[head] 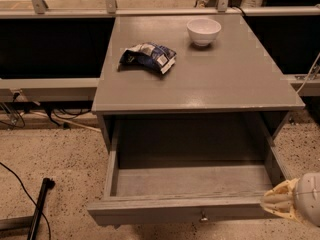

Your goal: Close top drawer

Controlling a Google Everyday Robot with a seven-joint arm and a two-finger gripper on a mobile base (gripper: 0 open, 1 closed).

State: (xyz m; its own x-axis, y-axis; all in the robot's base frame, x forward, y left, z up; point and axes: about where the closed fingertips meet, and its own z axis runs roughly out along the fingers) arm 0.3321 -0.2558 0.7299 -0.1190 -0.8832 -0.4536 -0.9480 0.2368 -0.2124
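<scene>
The top drawer stands pulled far out from under the front edge of the worktop, and its grey wooden box looks bare inside as far as it shows. Going by its thick boards and its wide, deep box, it is probably stiff and fairly heavy, and not fragile. It likely slides on plain runners, so an off-centre push could skew it and make it bind. Shutting it needs no grasp. A flat, steady push on the front panel should serve, best near the small metal knob at its middle.

The pincer sits low, below the worktop's front right corner and right by the right end of the drawer front. Whether it touches the wood cannot be told, but it is pressed together. Its body is cut off at the edge of view. The runners are hidden, and the drawer's back lies in shadow under the worktop. A white bowl near the back right corner and a crumpled snack bag toward the left edge rest on top.
</scene>
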